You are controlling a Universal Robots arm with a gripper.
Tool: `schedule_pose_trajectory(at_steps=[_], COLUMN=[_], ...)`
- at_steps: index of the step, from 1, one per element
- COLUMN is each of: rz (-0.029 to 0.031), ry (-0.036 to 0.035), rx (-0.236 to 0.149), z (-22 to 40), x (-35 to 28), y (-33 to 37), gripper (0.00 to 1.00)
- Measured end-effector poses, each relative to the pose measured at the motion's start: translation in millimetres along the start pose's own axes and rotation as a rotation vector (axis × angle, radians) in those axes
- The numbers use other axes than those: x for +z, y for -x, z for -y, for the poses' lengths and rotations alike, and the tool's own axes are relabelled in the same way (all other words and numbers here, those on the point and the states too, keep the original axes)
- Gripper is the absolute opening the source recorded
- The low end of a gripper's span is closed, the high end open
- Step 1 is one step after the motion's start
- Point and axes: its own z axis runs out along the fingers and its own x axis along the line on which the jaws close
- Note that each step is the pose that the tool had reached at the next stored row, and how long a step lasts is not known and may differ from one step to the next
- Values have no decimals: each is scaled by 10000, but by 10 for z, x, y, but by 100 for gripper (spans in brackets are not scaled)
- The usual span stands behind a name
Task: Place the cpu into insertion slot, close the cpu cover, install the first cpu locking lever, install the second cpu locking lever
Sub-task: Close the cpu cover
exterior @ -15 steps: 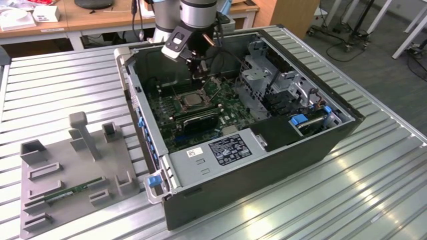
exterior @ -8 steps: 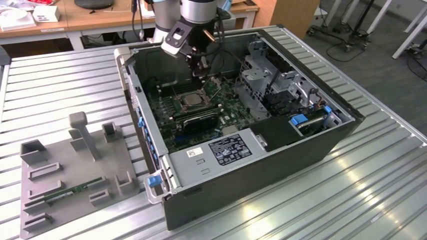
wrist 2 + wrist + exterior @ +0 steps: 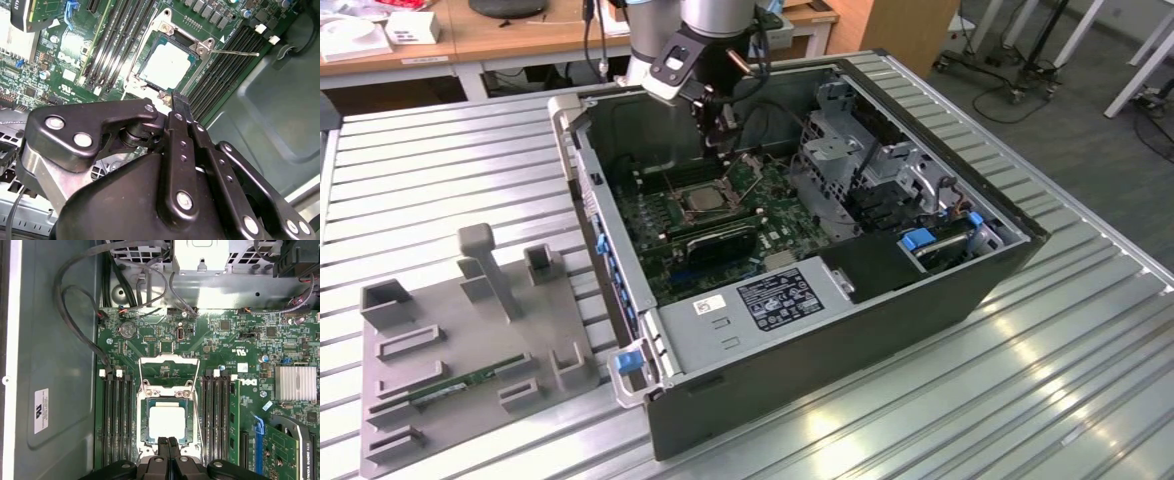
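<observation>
Starting at the exterior view's left: a grey fixture tray [image 3: 467, 330] with a green memory stick [image 3: 460, 385] sits by that edge of the table [image 3: 1041, 400], and the open computer case [image 3: 761, 400] takes up the middle. Inside the case, the cpu [image 3: 169, 422] lies flat in the insertion slot [image 3: 144, 420], mid-motherboard between two banks of black memory slots [image 3: 117, 420]. The cpu cover [image 3: 169, 360] is swung open off the socket, and one thin locking lever [image 3: 235, 51] sticks out sideways, unlatched. The tool [image 3: 168, 444] hangs just over the socket's rim with its fingers pressed together, pinching nothing. Handling-wise, the chip looks light, thin and stiff with a slick metal top. It's probably touchy about being dragged or tilted in the socket, so its bare side edges look like the only sane place to grip. The cover looks like thin sheet metal on a hinge, light and a bit springy, better nudged at its free edge than squeezed.
</observation>
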Motion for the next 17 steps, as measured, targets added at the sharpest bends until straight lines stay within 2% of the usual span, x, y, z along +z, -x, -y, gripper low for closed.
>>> schedule_pose_trajectory(at_steps=[8,17], rz=[2,0], ry=[-1,0], rx=[0,0], z=[-14,-99], x=[-3,2], y=[0,0], gripper=[11,11])
